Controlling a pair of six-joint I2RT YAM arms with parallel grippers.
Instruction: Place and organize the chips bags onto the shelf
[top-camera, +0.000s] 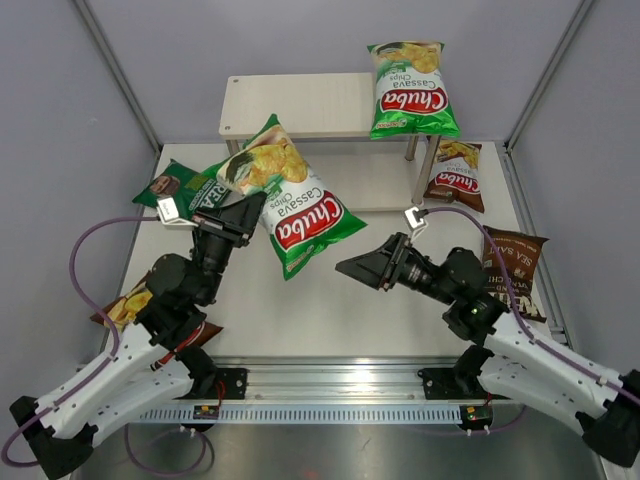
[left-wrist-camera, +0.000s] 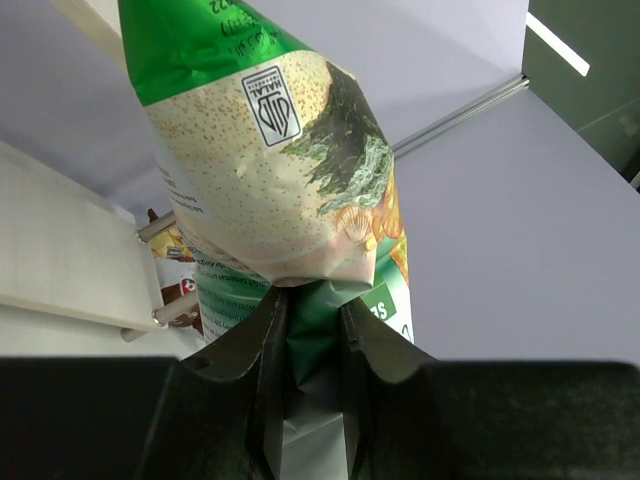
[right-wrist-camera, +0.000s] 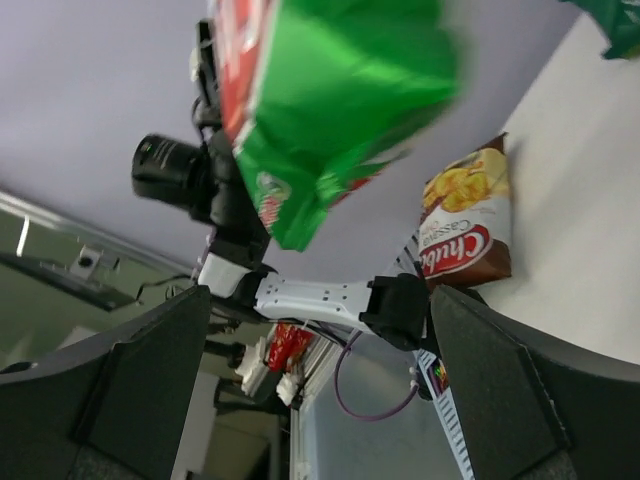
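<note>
Left claw pinched the glossy bright-green chips bag by its seam; right claw gaped empty. It needed lifting clear above the pale wood-grain shelf.

The bright green bag I'm holding at the centre of the top view reads "Chuba Cassava Chips"; the second green bag at upper right reads the same. The brown-red bag below it says "Chuba", the dark brown bag at right "SEA SALT", the dark green bag at left "REA"
</note>
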